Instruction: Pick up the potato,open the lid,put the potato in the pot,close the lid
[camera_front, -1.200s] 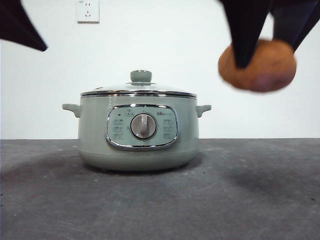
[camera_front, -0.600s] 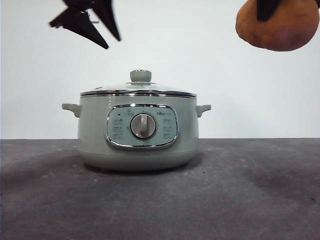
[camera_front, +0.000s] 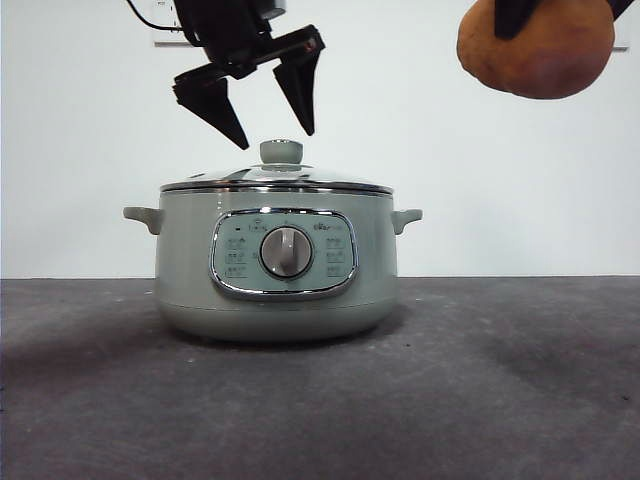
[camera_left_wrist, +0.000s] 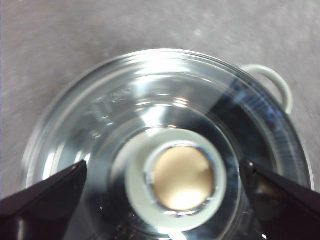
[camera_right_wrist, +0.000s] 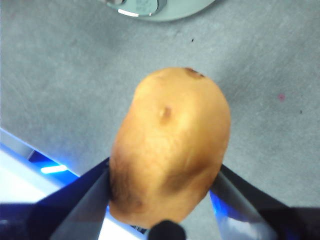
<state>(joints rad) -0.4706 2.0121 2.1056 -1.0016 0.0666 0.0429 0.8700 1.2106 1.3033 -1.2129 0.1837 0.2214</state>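
From the front, my left pincer (camera_front: 268, 122) hangs spread wide just above the round sage-green knob (camera_front: 282, 152) of the domed glass lid with its chrome rim (camera_front: 277, 180), which sits shut on the squat pale-green electric pot (camera_front: 190, 260) on the dark grey table (camera_front: 500, 400). One black tip stands a little off to one side of the knob and the other just off its other side, so I judge the knob already sits between the tips and I need not shift sideways before I drop. High at the other side, my right pincer (camera_front: 555, 8) carries the lumpy orange-brown potato (camera_front: 537, 50) in the air, well clear of the pot.

Through my left wrist camera, the knob (camera_left_wrist: 175, 179) lies between my two jaws, which are apart and touch nothing; the glass (camera_left_wrist: 115, 105) shines around it and one pot handle (camera_left_wrist: 272, 85) shows past the rim. To do this step well, I think I should come straight down, close on the knob's sides below its cap, and lift level so the lid does not scrape the rim.

Through my right wrist camera, the jaws press the potato (camera_right_wrist: 170, 145) from both sides, with grey table (camera_right_wrist: 65, 75) below and an edge of the pot (camera_right_wrist: 165, 7) beyond. I would hold firm and wait aside until the lid is off.
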